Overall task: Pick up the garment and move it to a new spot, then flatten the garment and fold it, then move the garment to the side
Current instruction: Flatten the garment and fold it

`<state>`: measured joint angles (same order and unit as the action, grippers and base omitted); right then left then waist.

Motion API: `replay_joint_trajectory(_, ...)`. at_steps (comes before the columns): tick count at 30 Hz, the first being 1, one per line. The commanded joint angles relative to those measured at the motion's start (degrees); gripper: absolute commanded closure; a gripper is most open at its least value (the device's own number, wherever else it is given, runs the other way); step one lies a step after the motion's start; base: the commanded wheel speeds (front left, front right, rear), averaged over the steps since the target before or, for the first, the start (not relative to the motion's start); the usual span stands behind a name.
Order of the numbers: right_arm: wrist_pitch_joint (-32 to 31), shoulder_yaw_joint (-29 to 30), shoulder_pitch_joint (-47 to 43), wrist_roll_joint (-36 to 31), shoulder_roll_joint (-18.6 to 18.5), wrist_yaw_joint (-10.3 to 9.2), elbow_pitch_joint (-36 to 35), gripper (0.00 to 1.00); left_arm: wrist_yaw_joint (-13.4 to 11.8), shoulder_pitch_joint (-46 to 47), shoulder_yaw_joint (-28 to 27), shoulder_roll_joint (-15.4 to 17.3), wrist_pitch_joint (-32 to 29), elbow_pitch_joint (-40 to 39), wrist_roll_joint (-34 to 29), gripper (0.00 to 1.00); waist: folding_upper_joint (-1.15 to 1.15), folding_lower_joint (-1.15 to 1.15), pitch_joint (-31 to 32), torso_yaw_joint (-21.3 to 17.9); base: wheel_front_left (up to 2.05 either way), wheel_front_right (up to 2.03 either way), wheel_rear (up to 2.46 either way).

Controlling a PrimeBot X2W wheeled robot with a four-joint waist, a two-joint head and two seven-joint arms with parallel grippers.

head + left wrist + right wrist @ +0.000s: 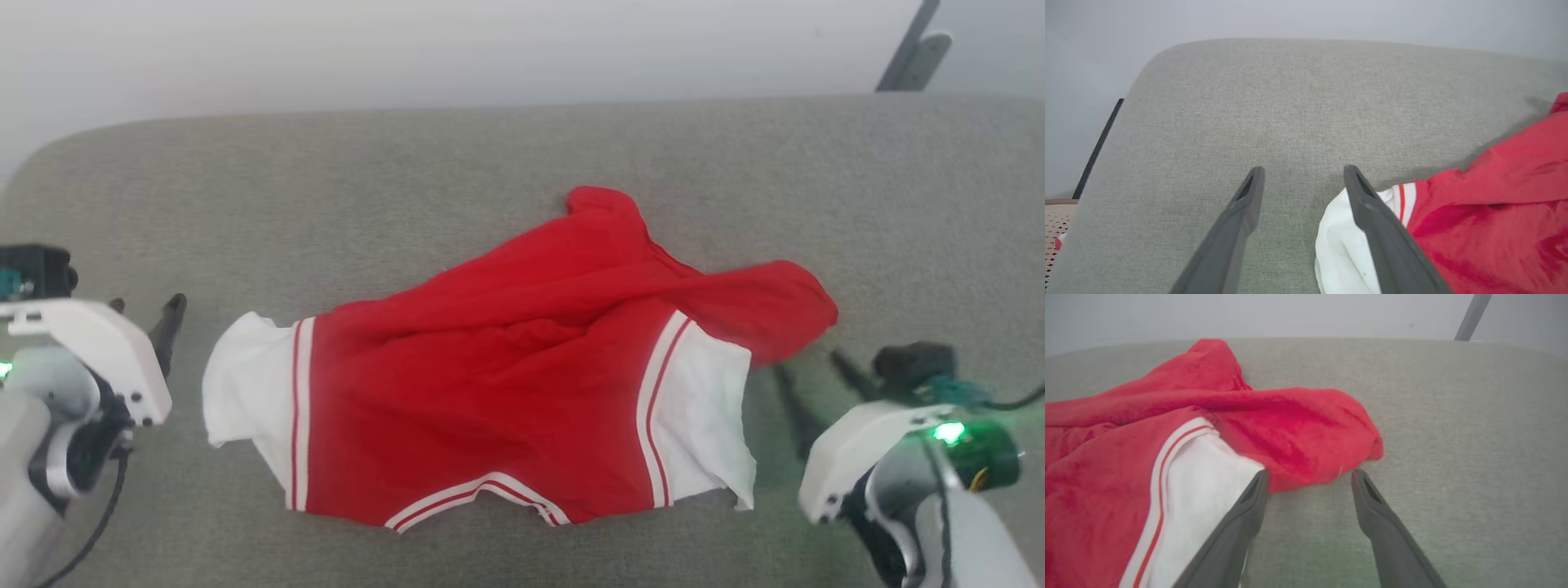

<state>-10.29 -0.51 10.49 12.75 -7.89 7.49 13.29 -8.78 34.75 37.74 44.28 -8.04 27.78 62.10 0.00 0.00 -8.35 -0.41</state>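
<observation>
Grey woven cushion [522, 147], pale wall [408, 49] behind, bears a rumpled red, white-sleeved T-shirt [490, 367] between left gripper [1302, 171] and right gripper [1309, 473], both spread wide, empty.

the light is soft, even and fairly bright, with no hard-edged shadows. the pale wall [408, 49] beyond the worktop's [392, 180] far edge washes out almost to white in the head view. the garment [506, 384] casts only faint grey shadows on the worktop, along its raised far folds and at its right end, where the right gripper [816, 388] looks smeared and soft. the red cloth is heavily saturated, so its creases read as darker patches with little detail, and the white sleeves are close to overexposed. a green light [947, 431] glows on the right wrist and tints the casing around it. in both wrist views the wide lens curves the worktop's far edge.
</observation>
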Motion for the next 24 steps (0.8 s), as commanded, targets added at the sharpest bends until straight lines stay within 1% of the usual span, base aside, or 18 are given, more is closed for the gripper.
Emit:
replay_joint_trajectory(1,-1.1,-0.6,-0.8,0.9,-0.6,0.01,-0.4,0.00,0.3,-1.3,-0.4,0.1,1.6,-0.5,-1.0,0.00,0.00,0.00,0.6,0.6,0.00,0.00,0.00)
replay_joint_trajectory(2,-2.8,-1.3,-1.2,1.8,-0.8,0.01,-0.7,0.00,0.1,-2.3,-1.3,0.0,3.7,-0.9,-0.2,0.00,0.00,0.00,0.8,0.9,0.00,0.00,0.00)
replay_joint_trajectory(5,-7.9,-3.3,-2.4,4.2,-1.7,0.01,-1.7,0.00,-0.2,-5.2,-2.8,0.2,10.4,-2.6,-0.9,0.00,0.00,0.00,1.4,1.7,0.00,0.00,0.00)
replay_joint_trajectory(9,-13.7,-3.8,-3.2,5.5,-2.7,0.01,-2.9,0.00,0.0,-9.1,-5.0,-0.2,19.9,-4.5,-1.9,0.00,0.00,0.00,2.0,3.1,0.00,0.00,0.00)
replay_joint_trajectory(11,-16.5,-3.9,-3.4,6.0,-2.9,0.02,-2.8,0.00,0.4,-11.0,-6.5,-0.8,22.4,-5.7,-3.5,0.00,0.00,0.00,2.2,3.9,0.00,0.00,0.00)
replay_joint_trajectory(13,-18.7,-3.8,-3.0,5.7,-3.2,0.01,-2.5,0.00,-0.1,-13.1,-8.8,-1.7,23.1,-6.4,-5.2,0.00,0.00,0.00,2.3,4.6,0.00,0.00,0.00)
replay_joint_trajectory(14,-19.8,-3.9,-2.8,5.9,-3.2,0.01,-2.3,0.00,-0.1,-13.8,-10.9,-2.4,23.3,-7.5,-7.2,0.00,0.00,0.00,2.3,5.0,0.00,0.00,0.00)
replay_joint_trajectory(15,-20.7,-3.8,-2.5,6.5,-2.9,0.01,-2.1,0.00,0.2,-14.6,-13.0,-3.1,23.3,-8.9,-9.8,0.00,0.00,0.00,2.2,5.5,0.00,0.00,0.00)
replay_joint_trajectory(18,-23.3,-3.8,-2.0,6.4,-3.5,0.01,-0.9,0.00,0.6,-20.1,-20.7,-7.4,23.2,-11.4,-15.7,0.00,0.00,0.00,2.1,6.8,0.00,0.00,0.00)
replay_joint_trajectory(21,-25.2,-4.1,-0.8,6.2,-3.5,0.02,0.7,0.00,2.6,-23.3,-27.8,-11.5,23.3,-14.1,-21.1,0.00,0.00,0.00,1.8,8.1,0.00,0.00,0.00)
replay_joint_trajectory(24,-26.3,-4.0,0.2,5.9,-3.4,0.02,3.2,0.00,5.1,-27.2,-32.7,-16.0,23.3,-15.0,-25.6,0.00,0.00,0.00,1.7,9.3,0.00,0.00,0.00)
